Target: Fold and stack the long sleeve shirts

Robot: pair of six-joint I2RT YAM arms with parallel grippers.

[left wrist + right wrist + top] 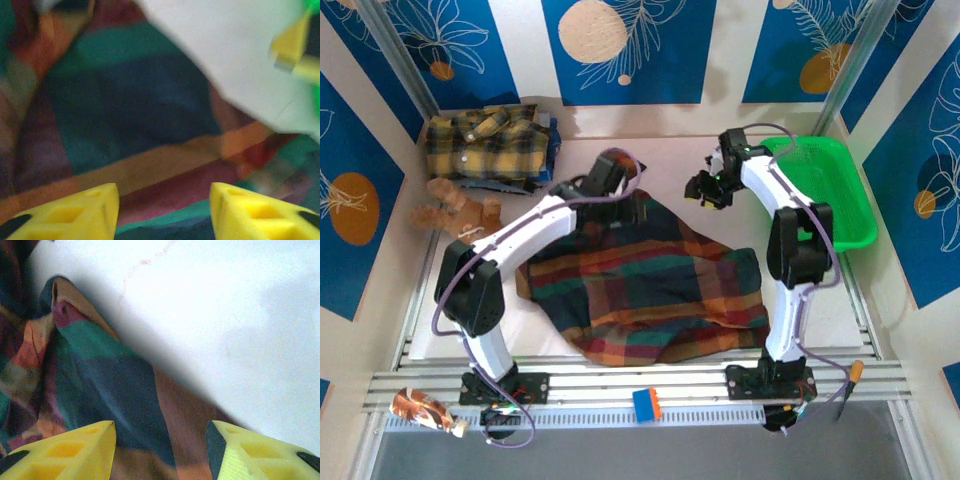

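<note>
left gripper (164, 202): yellow plastic fingers (80, 215) moderately parted, gap empty, nothing pinched. It hangs over the cloth; can't tell if the tips touch it.
right gripper (160, 442): yellow fingers (260, 455) parted about the same, no grip. Shirt edge lies under the gap, with bare white table (240, 315) to the right.
dark plaid flannel shirt, green/navy/red/orange (640, 290): rumpled, spread at table centre between the arms. Long axis runs left-right; one peak of cloth points to the far edge, under the left wrist.
yellow-and-black plaid flannel shirt (490, 140): folded in the far-left corner, long axis left-right, apart from the dark shirt.
brown teddy bear (455, 205): just in front of the yellow shirt.
green plastic basket (830, 190): far right, beside the right arm.
</note>
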